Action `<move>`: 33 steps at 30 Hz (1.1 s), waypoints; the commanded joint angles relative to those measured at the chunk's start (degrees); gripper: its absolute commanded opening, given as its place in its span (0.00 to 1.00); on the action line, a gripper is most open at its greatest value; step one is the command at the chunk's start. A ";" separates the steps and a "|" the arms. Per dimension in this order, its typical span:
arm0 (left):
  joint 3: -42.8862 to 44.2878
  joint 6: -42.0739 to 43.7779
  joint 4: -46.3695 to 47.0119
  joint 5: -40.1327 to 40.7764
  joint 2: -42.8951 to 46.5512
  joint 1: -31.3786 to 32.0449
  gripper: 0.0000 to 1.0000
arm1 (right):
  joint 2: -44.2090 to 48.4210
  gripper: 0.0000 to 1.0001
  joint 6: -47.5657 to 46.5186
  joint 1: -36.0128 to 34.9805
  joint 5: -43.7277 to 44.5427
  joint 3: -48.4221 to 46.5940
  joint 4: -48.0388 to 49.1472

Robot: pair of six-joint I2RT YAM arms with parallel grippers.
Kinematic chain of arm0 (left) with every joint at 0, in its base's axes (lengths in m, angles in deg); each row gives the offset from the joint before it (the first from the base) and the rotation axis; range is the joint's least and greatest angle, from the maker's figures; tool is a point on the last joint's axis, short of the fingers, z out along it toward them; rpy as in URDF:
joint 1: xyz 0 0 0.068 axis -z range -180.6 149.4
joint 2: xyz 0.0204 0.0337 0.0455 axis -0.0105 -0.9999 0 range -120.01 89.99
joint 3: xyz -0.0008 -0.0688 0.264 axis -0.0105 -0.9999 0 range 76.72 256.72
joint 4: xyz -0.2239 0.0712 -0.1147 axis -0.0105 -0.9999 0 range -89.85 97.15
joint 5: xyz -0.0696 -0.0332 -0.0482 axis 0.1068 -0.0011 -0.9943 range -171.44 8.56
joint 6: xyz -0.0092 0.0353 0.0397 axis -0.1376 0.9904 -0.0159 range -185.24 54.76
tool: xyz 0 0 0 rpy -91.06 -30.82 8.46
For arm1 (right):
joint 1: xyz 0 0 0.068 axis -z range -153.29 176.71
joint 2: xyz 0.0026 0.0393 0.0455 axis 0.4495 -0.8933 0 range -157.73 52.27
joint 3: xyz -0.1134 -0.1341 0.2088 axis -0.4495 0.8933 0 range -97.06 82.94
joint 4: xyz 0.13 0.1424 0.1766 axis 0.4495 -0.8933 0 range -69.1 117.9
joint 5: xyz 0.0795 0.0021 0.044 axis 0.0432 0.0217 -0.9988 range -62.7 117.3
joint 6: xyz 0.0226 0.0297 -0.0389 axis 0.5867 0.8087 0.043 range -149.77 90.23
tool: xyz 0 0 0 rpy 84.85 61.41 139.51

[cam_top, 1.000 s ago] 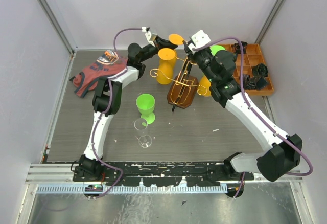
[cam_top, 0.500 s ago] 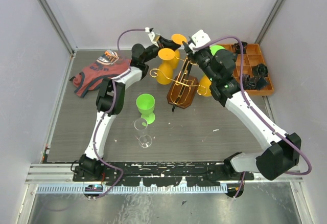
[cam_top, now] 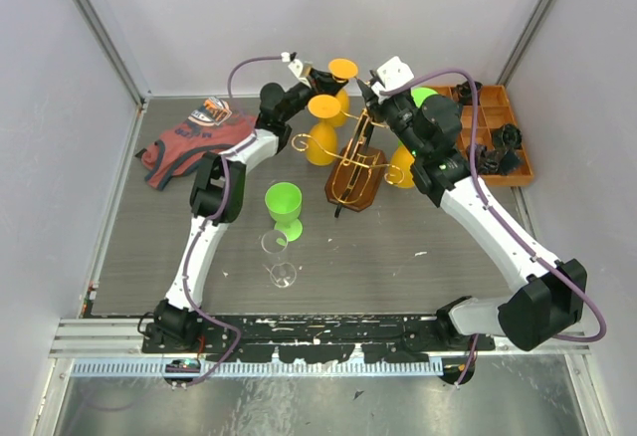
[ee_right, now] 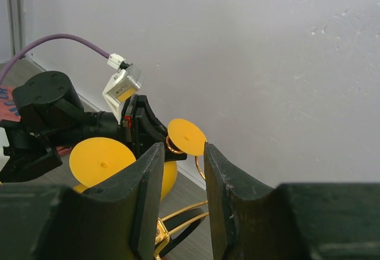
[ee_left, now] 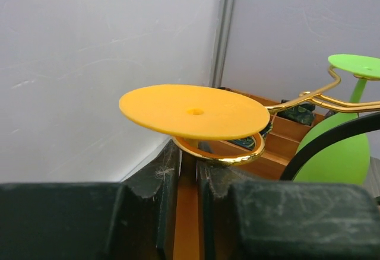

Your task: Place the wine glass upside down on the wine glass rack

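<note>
- left gripper (ee_left: 189, 156): clenched on the stem of the orange wine glass (ee_left: 193, 111), which is inverted with its foot disc uppermost.
- disc sits just over a gold scroll end (ee_left: 228, 156) of the wine glass rack (cam_top: 355, 172); contact not resolvable.
- top view: the held glass is at the rack's 11 o'clock, off the surface (cam_top: 398, 257).
- right gripper (ee_right: 183, 153): fingers narrowly parted at the rack's 12 o'clock; cannot tell whether it grips the dark loop (cam_top: 360, 142).
- hanging on the rack: second orange glass (cam_top: 321, 127) at 9 o'clock, and green glass (ee_left: 338, 153).
- on the surface at 7 o'clock: green goblet (cam_top: 284, 205), with clear glass (cam_top: 281, 262) beyond it.
- orange tray (cam_top: 498, 132) at 3 o'clock, cloth (cam_top: 189, 137) at 9 o'clock.
</note>
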 commanded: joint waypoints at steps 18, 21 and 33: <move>-16.35 2.87 10.80 0.29 10.50 -2.66 0.18 | 0.60 0.39 2.00 0.43 -1.36 0.17 3.08; -17.46 3.41 10.55 -1.90 11.52 -2.27 0.18 | 0.62 0.38 2.00 0.45 -1.40 0.37 3.14; -18.94 5.00 7.72 -6.32 13.03 -0.50 0.33 | 0.79 0.41 2.25 0.49 -1.54 0.83 2.99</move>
